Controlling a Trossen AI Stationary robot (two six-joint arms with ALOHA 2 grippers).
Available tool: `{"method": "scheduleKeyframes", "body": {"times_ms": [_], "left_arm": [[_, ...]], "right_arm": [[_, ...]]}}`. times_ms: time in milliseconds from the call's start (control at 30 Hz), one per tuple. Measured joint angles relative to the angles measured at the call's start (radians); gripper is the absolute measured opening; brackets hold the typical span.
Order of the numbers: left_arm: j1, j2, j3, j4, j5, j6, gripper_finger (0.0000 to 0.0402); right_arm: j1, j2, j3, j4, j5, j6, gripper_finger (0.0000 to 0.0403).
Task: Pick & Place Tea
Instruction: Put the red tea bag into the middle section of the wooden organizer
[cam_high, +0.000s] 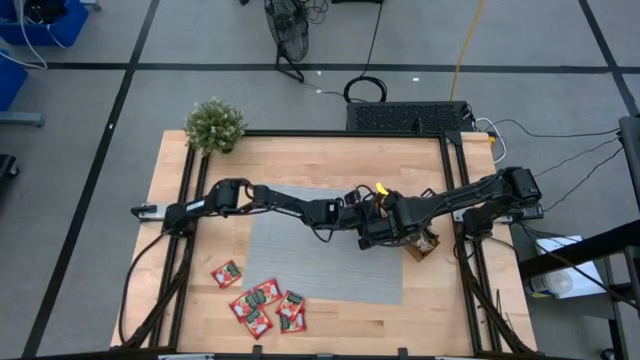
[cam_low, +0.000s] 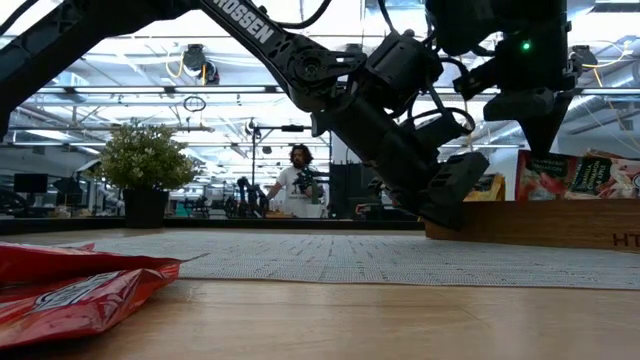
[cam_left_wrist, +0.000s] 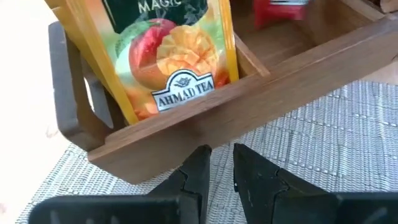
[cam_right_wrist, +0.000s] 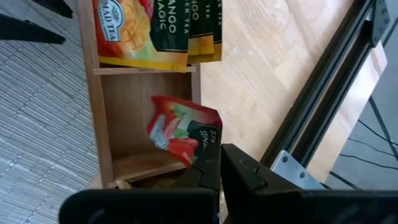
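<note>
glossy sachets (cam_high: 262, 305), wooden tray (cam_left_wrist: 261, 106), woven mat (cam_high: 320, 250)

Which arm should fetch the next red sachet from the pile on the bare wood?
Left, probably. The red flat tea sachets lie on the left arm's side. Both claws sit at the brown wooden compartment tray: left claw empty, slightly apart; right claw shut over it.

Red sachets (cam_high: 262, 303) scattered flat, others (cam_right_wrist: 155, 31) in tray (cam_right_wrist: 93, 93)

Two dark jointed arms (cam_high: 300, 205), black cables, white "ROSSEN" lettering, green LED.
</note>
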Motion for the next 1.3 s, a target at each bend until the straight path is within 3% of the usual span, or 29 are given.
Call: {"method": "scheduleKeyframes", "body": {"times_ms": [300, 600, 933, 1100, 1300], "left_arm": [[-0.004, -0.002, -0.007, -0.088, -0.004, -0.019, 0.0078], [-0.023, -0.009, -0.086, 0.009, -0.014, 0.011, 0.0078], [-0.025, -0.009, -0.088, 0.000, -0.005, 0.008, 0.0078], [-0.025, -0.008, -0.088, -0.001, -0.005, 0.009, 0.0078], [-0.026, -0.007, -0.089, -0.001, -0.007, 0.008, 0.0078]], "right_arm": [[0.002, 0.003, -0.004, -0.015, -0.027, -0.020, 0.0000], [-0.009, -0.002, -0.011, 0.008, 0.004, -0.066, 0.0000], [-0.038, -0.005, -0.095, 0.131, -0.009, -0.148, 0.0000], [-0.040, -0.028, -0.097, 0.116, 0.009, -0.141, 0.0000], [-0.041, -0.057, -0.098, 0.101, 0.105, -0.099, 0.0012]]}}
